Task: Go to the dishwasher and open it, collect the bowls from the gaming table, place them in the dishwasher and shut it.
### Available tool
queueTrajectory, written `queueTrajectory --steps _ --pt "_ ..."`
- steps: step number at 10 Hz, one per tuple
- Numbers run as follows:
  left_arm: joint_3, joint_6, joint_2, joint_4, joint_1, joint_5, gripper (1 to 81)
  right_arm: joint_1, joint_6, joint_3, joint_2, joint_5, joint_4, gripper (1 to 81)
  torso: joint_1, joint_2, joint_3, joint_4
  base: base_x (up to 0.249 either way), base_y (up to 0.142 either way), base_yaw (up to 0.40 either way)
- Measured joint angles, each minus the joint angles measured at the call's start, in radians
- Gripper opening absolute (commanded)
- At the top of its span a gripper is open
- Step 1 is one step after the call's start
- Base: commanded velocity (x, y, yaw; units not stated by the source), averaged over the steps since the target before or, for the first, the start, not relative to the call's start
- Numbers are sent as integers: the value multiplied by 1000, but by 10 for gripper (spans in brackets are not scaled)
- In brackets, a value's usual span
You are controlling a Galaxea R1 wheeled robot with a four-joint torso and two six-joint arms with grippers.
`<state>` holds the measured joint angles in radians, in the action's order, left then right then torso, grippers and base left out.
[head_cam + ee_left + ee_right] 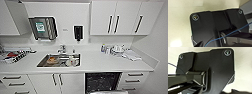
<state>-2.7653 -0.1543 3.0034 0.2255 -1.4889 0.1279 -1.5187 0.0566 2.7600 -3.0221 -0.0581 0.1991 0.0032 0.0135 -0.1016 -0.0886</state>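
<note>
the head view looks down on a white kitchen table (100, 62) with a steel sink (60, 60) set into it. the dishwasher (101, 82) sits under the table to the right of the sink, open, its dark racked inside showing between a pair of white cabinet doors (57, 81) on one side and a stack of drawers (132, 80) on the other; the top edge of its lowered door (108, 92) shows at the bottom of the picture. dishes (62, 60), one of them orange, lie in the sink, below the tap (62, 48). on the wall above hang a paper towel holder (43, 28) and a dark soap dispenser (78, 32), with white wall cupboards (125, 17) to the right. small items (117, 50) stand at the back right of the table, and a rack of things (13, 57) rests at its left end. from the wrist views i cannot tell how far either hand is open or whether it has hold of anything.
</note>
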Motion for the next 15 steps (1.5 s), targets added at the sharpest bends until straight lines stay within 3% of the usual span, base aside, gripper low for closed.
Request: queueTrajectory --steps 3,12,15 --pt "0 0 7 0 -5 -2 811 -6 0 0 0 3 0 811 -1 1 25 0 0 0 0" --pt "0 1 4 0 -5 -1 811 -8 0 0 -1 3 0 811 -2 1 25 0 0 0 0" --pt "1 1 4 18 -5 -5 811 -8 0 0 -3 3 0 811 -2 1 25 0 0 0 56"
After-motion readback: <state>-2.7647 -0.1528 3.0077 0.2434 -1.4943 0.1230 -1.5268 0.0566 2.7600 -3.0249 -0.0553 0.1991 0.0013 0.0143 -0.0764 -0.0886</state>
